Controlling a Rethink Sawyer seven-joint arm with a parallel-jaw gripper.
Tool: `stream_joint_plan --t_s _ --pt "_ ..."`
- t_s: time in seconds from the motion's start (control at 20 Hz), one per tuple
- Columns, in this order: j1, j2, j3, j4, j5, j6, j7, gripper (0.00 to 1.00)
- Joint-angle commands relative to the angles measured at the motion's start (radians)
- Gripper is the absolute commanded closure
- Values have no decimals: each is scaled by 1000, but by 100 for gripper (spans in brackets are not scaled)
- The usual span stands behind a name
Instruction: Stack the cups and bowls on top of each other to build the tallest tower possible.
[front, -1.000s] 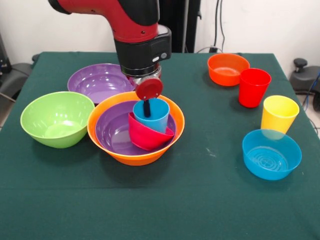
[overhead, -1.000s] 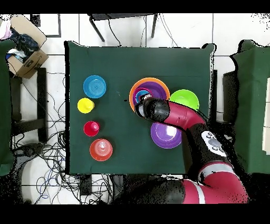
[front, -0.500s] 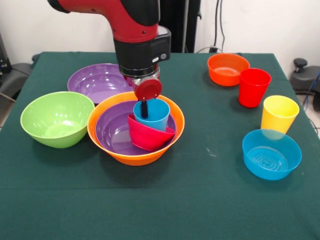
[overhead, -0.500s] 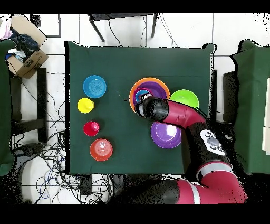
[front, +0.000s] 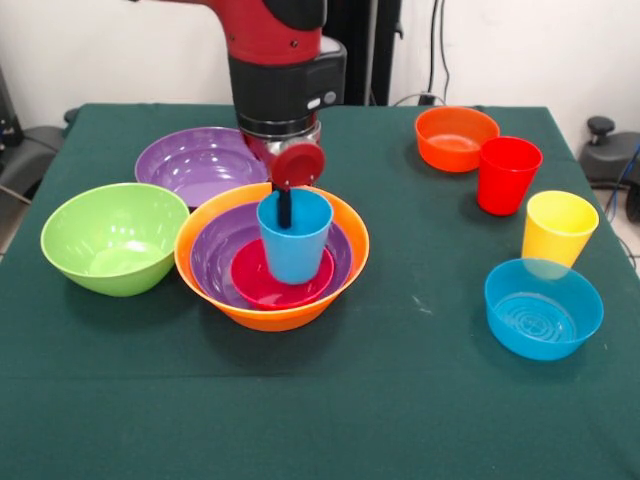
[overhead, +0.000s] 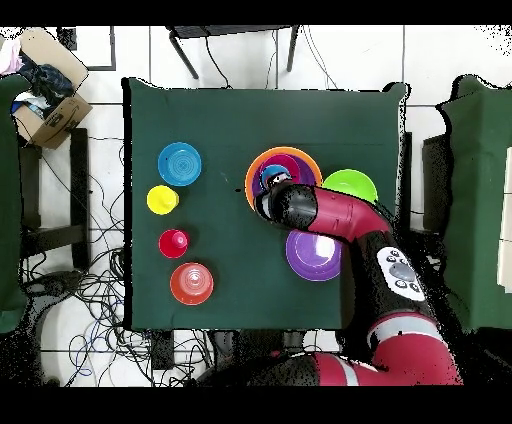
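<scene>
While the gripper has one dark finger dipped inside the blue cup, grasping its rim, the cup stands upright in the pink-red bowl at the large orange bowl's centre, and a sideways tug could topple it.

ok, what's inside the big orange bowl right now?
In the large orange bowl sits a purple bowl, in that a pink-red bowl, with the blue cup upright in it. The gripper reaches into the cup; its tips are hidden.
</scene>
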Motion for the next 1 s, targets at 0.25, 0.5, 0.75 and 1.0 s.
stream_joint_plan --t_s 0.25,0.5,0.75,1.0 --pt "36 -50 -1 -26 -49 88 -61 100" --pt "58 -25 -13 -31 -46 60 -36 100" --pt "64 -13 -15 -26 -41 42 -33 100" --pt "47 40 17 -15 -30 27 -44 100"
